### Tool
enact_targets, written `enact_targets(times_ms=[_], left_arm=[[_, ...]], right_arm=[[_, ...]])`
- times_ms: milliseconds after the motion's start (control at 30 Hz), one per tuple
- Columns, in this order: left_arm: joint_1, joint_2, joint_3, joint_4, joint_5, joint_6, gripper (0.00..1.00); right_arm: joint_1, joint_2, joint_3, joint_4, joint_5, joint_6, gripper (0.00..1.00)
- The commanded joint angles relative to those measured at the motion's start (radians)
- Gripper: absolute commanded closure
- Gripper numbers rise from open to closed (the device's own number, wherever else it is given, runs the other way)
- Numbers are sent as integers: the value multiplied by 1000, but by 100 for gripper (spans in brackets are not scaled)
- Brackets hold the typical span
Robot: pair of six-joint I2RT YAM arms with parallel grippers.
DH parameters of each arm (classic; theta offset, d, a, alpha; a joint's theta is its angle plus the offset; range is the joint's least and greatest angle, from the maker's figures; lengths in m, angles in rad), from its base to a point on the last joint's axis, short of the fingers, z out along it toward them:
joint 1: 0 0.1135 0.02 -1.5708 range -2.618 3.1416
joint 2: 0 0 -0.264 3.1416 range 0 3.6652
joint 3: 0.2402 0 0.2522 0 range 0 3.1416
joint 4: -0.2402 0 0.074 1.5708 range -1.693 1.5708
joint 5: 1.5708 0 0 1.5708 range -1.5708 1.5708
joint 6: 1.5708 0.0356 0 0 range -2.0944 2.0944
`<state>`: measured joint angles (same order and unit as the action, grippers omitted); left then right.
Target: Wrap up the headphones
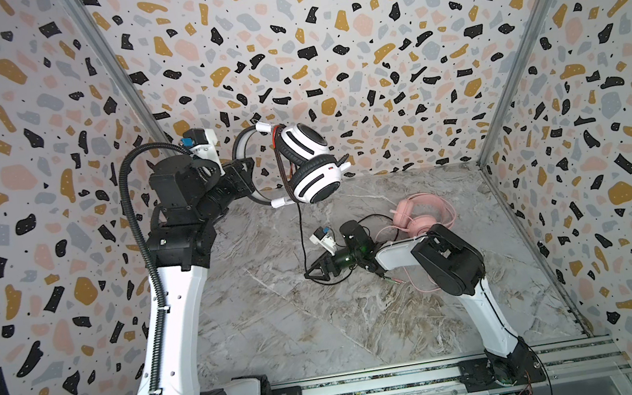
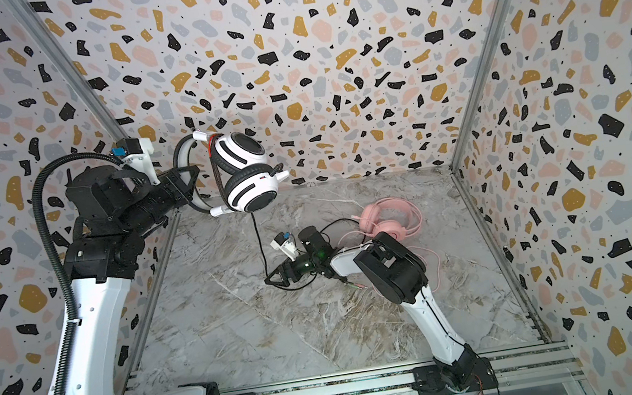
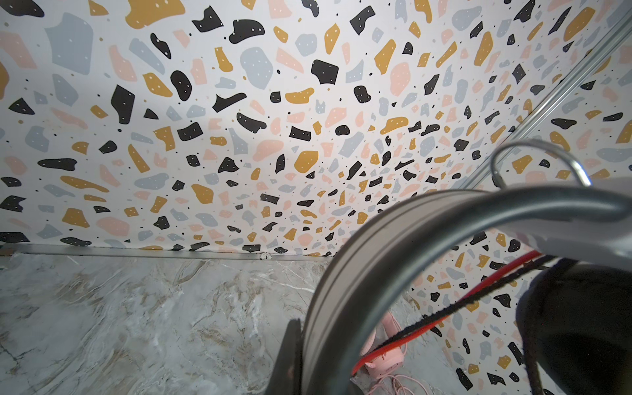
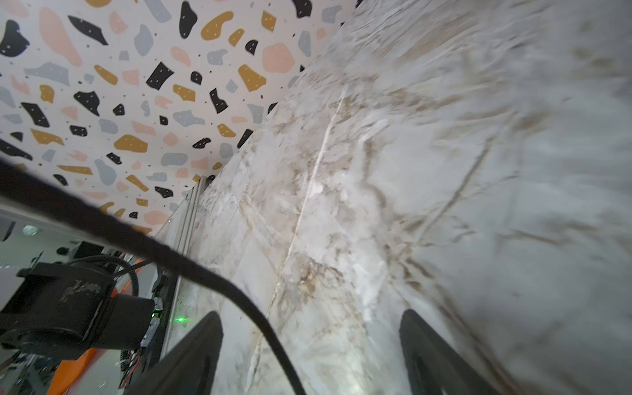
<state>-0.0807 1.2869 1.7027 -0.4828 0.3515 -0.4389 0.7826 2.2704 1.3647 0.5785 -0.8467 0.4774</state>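
The wrapping looks barely begun. The left gripper [image 1: 248,171] has its fingers clamped on the headband of the white-and-black headset [image 1: 310,165] and holds it in the air, earcups stacked one above the other. From this headset the black cable [image 1: 302,234] hangs straight down to the marble worktop [image 1: 283,337], where it runs on in loose loops. Directly beneath the headset the right gripper [image 1: 311,272] lies low over the worktop; in its wrist view the fingers [image 4: 201,342] stand wide apart, the cable crossing between them unpinched. The pink headset [image 1: 423,213] rests on the worktop, below the raised headset and farther toward the right wall, its pink cable [image 2: 438,267] sprawled loose. I judge the black cable has a turn or so around its headset and only the pink one has yet to be wound. No brand, label or writing can be read on either headset.
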Motion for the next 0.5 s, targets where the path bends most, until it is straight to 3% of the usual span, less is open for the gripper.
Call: enact_targets(times_ms=[0, 133, 267, 333, 400, 467], left_arm=[[1, -16, 54, 73, 5, -38, 100], [2, -11, 52, 78, 7, -41, 100], [2, -10, 49, 81, 2, -42, 100], [4, -10, 45, 86, 3, -47, 100], [6, -8, 41, 92, 6, -49, 100], [12, -5, 41, 92, 5, -49, 100]], right_arm=[[26, -7, 24, 139, -61, 107, 18], [41, 11, 5, 250, -99, 188, 21], [45, 2, -41, 283, -88, 201, 38], [45, -8, -60, 290, -82, 198, 53], [46, -19, -83, 310, -90, 206, 82], [43, -43, -115, 325, -84, 207, 95]])
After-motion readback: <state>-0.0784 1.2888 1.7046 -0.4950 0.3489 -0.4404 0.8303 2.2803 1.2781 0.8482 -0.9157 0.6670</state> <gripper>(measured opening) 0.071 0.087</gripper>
